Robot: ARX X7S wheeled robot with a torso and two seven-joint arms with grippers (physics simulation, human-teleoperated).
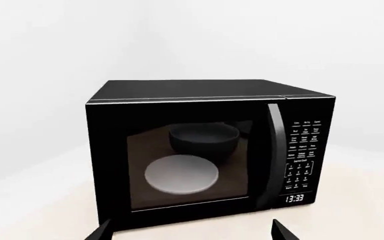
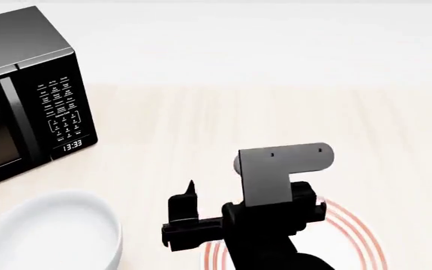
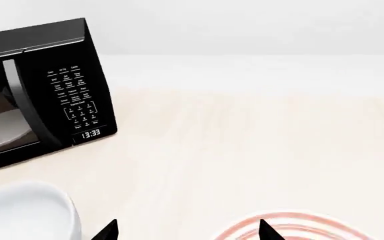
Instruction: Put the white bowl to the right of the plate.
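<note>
The white bowl [image 2: 51,233] sits on the light wooden table at the near left, also seen in the right wrist view [image 3: 25,212]. To its right lies the plate [image 2: 355,233] with red-orange rings, partly covered by my right arm; its rim [image 3: 299,225] shows in the right wrist view. My right gripper [image 3: 187,232] is open and empty, hanging over the table between bowl and plate, the whole gripper showing in the head view. My left gripper [image 1: 192,235] is open and empty, facing the microwave door.
A black microwave [image 2: 21,90] stands at the back left with its door shut and its clock reading 13:33. A pale dish [image 1: 180,174] and a dark bowl shape [image 1: 204,140] show through its door glass. Bare table [image 2: 276,112] stretches to the right of it.
</note>
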